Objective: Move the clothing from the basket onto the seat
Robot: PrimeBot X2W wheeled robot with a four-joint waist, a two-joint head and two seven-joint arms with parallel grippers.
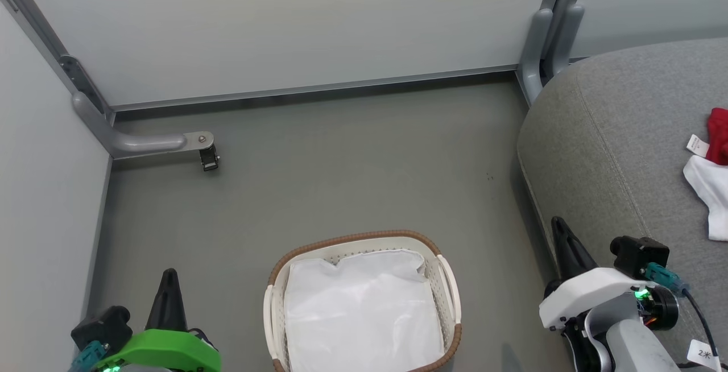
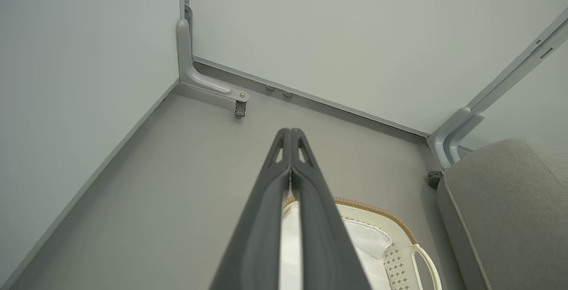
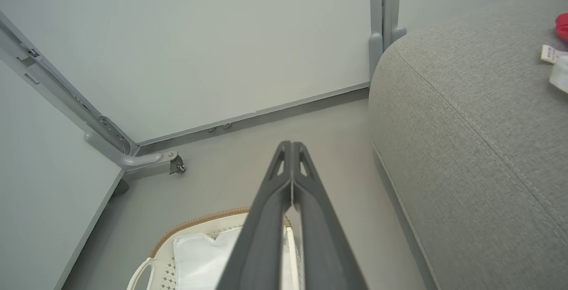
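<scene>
The basket (image 1: 446,281) stands on the floor at the bottom centre, holding just its white liner (image 1: 361,309). Red and white clothing (image 1: 714,173) lies on the grey seat (image 1: 614,150) at the right edge, and a corner of that clothing (image 3: 560,59) peeks in at the right of the right wrist view. My left gripper (image 1: 169,275) is at the lower left, shut and holding nothing, left of the basket (image 2: 399,232). My right gripper (image 1: 558,225) is shut and holding nothing, between the basket (image 3: 195,225) and the seat (image 3: 470,126).
Pale partition walls close off the back and left. A grey bracket foot (image 1: 170,143) with a small caster sticks out onto the floor at the left corner. A second post (image 1: 546,42) stands by the seat's far corner. Bare grey floor (image 1: 341,178) lies beyond the basket.
</scene>
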